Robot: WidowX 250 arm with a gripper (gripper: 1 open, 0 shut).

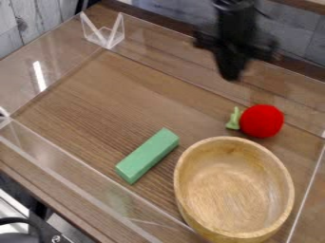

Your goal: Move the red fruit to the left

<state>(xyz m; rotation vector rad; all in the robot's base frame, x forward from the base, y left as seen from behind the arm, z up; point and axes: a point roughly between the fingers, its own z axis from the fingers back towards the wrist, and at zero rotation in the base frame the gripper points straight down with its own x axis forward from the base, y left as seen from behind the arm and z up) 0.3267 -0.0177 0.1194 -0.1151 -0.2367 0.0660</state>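
Hanging up and to the left of the red fruit (pixel 263 120), the claw (pixel 231 68) is shut tight on nothing, while that fruit sits beside the wooden bowl (pixel 200 157) rim.

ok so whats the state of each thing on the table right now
gripper: shut, holding nothing, up and to the left of the fruit, not touching it
red fruit: resting on the table near the right edge, green leaf on its left side, just beyond the bowl's rim
wooden bowl: upright, empty
green block: lying flat, left of the bowl, apart from it
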